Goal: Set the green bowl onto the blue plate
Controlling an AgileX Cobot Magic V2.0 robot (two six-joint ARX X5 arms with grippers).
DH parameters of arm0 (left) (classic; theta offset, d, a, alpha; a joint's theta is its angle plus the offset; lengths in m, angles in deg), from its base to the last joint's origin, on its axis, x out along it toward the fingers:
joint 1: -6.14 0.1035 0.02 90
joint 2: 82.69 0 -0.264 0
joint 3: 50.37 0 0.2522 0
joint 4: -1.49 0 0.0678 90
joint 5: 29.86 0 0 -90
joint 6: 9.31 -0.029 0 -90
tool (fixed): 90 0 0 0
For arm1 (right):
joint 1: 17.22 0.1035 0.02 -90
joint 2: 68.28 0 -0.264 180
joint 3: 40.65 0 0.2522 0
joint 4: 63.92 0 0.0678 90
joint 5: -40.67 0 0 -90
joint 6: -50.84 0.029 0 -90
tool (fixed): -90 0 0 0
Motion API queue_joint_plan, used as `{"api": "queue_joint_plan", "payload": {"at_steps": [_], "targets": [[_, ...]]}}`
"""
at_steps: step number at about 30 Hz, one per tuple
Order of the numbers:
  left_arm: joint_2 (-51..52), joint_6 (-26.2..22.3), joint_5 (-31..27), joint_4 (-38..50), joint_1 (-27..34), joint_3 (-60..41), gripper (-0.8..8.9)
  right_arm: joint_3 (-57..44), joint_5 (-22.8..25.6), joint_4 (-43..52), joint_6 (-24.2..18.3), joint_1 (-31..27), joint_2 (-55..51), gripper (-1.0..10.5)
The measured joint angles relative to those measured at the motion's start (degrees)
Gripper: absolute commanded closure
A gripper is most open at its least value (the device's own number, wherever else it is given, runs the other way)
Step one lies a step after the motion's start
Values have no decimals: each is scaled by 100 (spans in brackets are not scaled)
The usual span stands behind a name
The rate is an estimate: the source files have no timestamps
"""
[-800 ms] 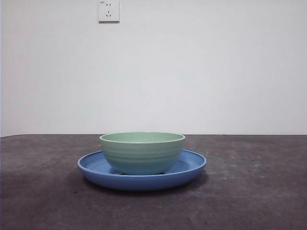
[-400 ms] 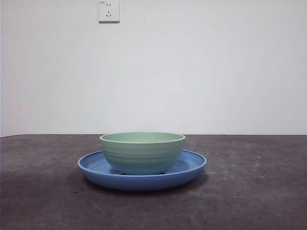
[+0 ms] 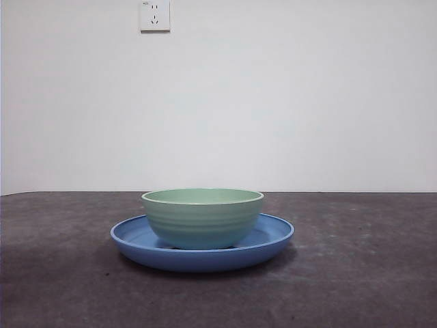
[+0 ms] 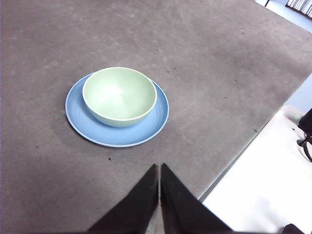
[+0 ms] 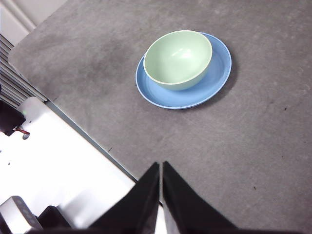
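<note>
While both arms wait away from the dishes, this is how things lie:

Green bowl: the green bowl [image 3: 203,217] sits upright inside the blue plate, low in the middle of the front view, a bit left of center. It has nothing in it.

Blue plate: the blue plate [image 3: 273,239] lies flat on the desk. Its rim shows all around the bowl. The bowl sits a little off the middle of the plate, so more blue shows on one side.

Desk: the desk [image 3: 369,273] is dark grey and fills the bottom part of the front view.

Wall: a white wall stands behind the desk, with a white socket [image 3: 155,15] at the upper left of the frame.

Left gripper: the left gripper [image 4: 159,173] is at the bottom middle of its wrist view. Its jaws are pressed together with nothing between them. It is well apart from the bowl [image 4: 120,93] and plate [image 4: 139,134].

Right gripper: the right gripper [image 5: 161,170] is at the bottom middle of its wrist view. Its jaws are pressed together too, and hold nothing. It is well apart from the bowl [image 5: 178,58] and plate [image 5: 214,78].
</note>
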Motion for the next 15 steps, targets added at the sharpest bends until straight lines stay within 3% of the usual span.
{"api": "queue_joint_plan", "payload": {"at_steps": [6, 8, 11, 15], "targets": [[0, 0, 0, 59, 26, -22, 806, 0, 2, 0, 0, 0, 0, 941], [13, -2, 28, 160, 304, -116, 806, 0, 2, 0, 0, 0, 0, 942], [162, -118, 42, 1001, 1108, -645, 806, 0, 0, 0, 0, 0, 0, 942], [601, -376, 39, 2959, 2282, -1998, 806, 0, 2, 0, 0, 0, 0, 942]]}}
